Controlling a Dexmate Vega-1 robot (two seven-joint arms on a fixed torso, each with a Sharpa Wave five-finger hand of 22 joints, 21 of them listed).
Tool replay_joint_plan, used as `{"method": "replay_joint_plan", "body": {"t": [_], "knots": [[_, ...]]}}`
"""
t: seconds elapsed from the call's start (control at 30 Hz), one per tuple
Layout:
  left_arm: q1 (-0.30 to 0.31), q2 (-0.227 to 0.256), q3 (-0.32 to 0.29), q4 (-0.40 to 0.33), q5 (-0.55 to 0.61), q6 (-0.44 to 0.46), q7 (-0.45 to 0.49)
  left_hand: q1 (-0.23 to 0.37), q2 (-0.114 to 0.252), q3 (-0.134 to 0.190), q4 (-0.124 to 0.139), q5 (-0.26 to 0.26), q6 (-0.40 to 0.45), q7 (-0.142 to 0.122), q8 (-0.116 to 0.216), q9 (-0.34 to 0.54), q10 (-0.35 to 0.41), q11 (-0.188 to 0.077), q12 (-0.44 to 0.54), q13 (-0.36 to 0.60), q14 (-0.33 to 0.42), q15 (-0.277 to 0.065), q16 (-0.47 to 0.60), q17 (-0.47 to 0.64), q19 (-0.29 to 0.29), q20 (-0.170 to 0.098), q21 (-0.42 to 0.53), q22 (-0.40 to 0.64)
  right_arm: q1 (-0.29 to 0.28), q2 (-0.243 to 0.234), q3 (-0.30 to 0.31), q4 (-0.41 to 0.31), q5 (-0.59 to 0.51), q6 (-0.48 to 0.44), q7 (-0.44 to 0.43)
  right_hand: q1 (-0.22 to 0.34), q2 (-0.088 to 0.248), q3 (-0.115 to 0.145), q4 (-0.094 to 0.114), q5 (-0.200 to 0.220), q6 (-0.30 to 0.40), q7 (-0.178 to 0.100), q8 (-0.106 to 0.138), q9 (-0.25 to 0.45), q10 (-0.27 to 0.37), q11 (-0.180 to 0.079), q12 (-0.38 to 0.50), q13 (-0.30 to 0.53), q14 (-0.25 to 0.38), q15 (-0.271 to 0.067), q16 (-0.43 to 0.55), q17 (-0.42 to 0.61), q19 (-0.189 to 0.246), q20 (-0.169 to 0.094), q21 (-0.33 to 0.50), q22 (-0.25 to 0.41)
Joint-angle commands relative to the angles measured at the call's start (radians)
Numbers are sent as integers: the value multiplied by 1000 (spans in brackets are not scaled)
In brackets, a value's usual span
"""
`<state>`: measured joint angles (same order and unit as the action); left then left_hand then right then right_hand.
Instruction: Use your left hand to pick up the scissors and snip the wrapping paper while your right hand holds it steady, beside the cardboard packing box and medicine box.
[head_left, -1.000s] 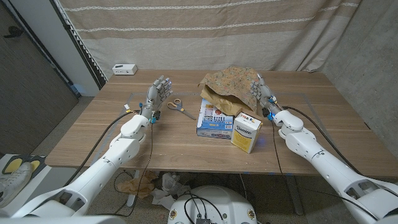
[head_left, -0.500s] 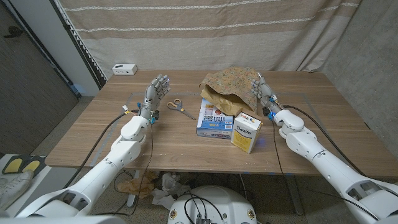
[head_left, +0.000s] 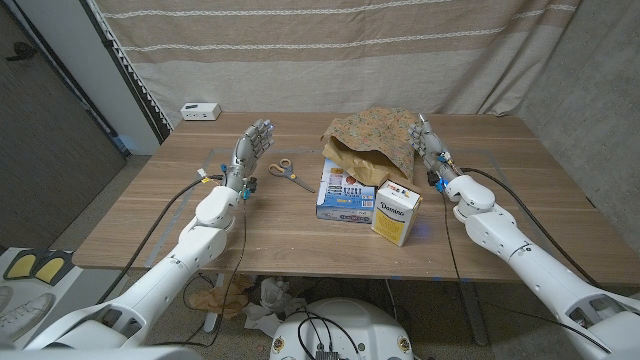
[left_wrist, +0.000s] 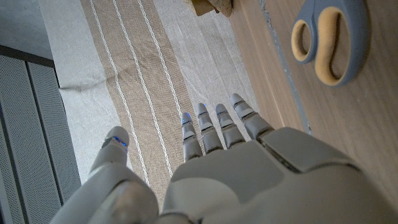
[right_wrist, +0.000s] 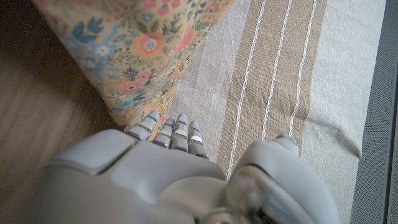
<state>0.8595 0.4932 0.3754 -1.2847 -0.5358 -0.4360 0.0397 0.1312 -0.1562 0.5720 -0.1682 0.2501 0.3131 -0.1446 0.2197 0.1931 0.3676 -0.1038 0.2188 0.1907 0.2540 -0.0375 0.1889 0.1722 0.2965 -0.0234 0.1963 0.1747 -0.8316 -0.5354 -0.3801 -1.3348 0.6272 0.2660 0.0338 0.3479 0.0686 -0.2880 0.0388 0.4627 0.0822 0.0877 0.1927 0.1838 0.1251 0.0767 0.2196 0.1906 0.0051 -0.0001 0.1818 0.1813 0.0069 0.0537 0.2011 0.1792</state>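
Observation:
The scissors (head_left: 283, 169), grey-blue with tan inner handles, lie on the wooden table (head_left: 150, 215) left of the boxes; their handles (left_wrist: 329, 37) show in the left wrist view. My left hand (head_left: 252, 147) stands upright, fingers apart and holding nothing, just left of the scissors. The floral wrapping paper (head_left: 372, 138) lies crumpled behind the boxes, and its pattern (right_wrist: 137, 50) shows in the right wrist view. My right hand (head_left: 428, 145) is raised at the paper's right edge, fingers extended and holding nothing.
A blue and white medicine box (head_left: 344, 195) lies at mid-table, with a white and yellow carton (head_left: 396, 212) leaning at its right. A small white device (head_left: 200, 111) sits at the far left corner. A striped curtain (head_left: 330, 45) hangs behind.
My right hand has drifted a little up and to the right along the paper's edge. My left hand has edged slightly away from the scissors.

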Motion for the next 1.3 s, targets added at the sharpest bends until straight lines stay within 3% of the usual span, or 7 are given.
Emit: {"method": "replay_joint_plan", "body": {"t": [0.03,0.3,0.43,0.53,0.97,1.13,1.3], "knots": [[6,38,20,-76,84,64,68,19,-3,1,-4,11,19,1,8,1,18,-7,8,3,12,-93,2,3,3,-7,4,3,14,-17,-1,11,4,0,39,12,1,-1,-6,4,4,1,4,2,7,4,3,3,-7,-5,2,2,-5,-6,-2,4],[-18,53,32,-82,137,73,86,35,-8,1,-7,18,22,0,6,1,28,-21,9,4,11,-97,1,3,4,-13,3,2,11,-26,2,-7,-11,-3,17,17,1,0,-9,6,4,0,4,2,7,4,3,3,-14,-5,0,2,-12,-9,-5,4],[-32,74,36,-94,153,108,84,66,-11,4,-9,33,-51,51,-24,-1,41,-34,8,4,13,-109,0,4,7,-20,2,2,11,-19,2,-8,-10,-13,1,19,1,0,-10,7,3,0,4,2,6,3,3,3,-15,-6,0,2,-13,-10,-5,4],[-32,99,38,-126,181,146,101,81,-12,5,-10,40,-36,11,-16,-1,32,-31,2,5,6,-106,-3,4,4,-21,0,2,26,-25,-11,-1,-33,-12,6,21,1,1,-11,7,2,-1,4,2,4,-3,2,3,-18,-6,-1,2,-16,-8,-6,4],[-46,192,39,-217,250,264,111,116,-18,5,-13,56,1,17,-2,1,36,-46,1,7,-24,-108,-10,5,-30,-17,-11,1,5,-2,-1,-10,-64,22,-73,28,1,2,-16,10,3,13,5,2,8,16,4,2,-18,2,1,1,-14,-6,-4,4],[-35,225,40,-275,294,318,140,150,-21,5,-15,71,31,-33,9,3,31,-49,-1,11,-56,-103,-12,6,-49,-13,-13,2,-8,-17,4,-32,-77,25,-88,29,1,2,-17,11,2,12,4,2,7,16,4,2,-20,3,0,1,-16,-6,-5,4],[-23,265,38,-356,343,401,169,177,-22,6,-16,81,34,-12,10,5,47,-63,6,15,-76,-110,-12,7,-67,-17,-14,2,-13,-21,5,-49,-93,24,-108,30,2,2,-17,11,1,11,4,2,4,14,2,2,-21,2,0,1,-16,-7,-5,4]]}}
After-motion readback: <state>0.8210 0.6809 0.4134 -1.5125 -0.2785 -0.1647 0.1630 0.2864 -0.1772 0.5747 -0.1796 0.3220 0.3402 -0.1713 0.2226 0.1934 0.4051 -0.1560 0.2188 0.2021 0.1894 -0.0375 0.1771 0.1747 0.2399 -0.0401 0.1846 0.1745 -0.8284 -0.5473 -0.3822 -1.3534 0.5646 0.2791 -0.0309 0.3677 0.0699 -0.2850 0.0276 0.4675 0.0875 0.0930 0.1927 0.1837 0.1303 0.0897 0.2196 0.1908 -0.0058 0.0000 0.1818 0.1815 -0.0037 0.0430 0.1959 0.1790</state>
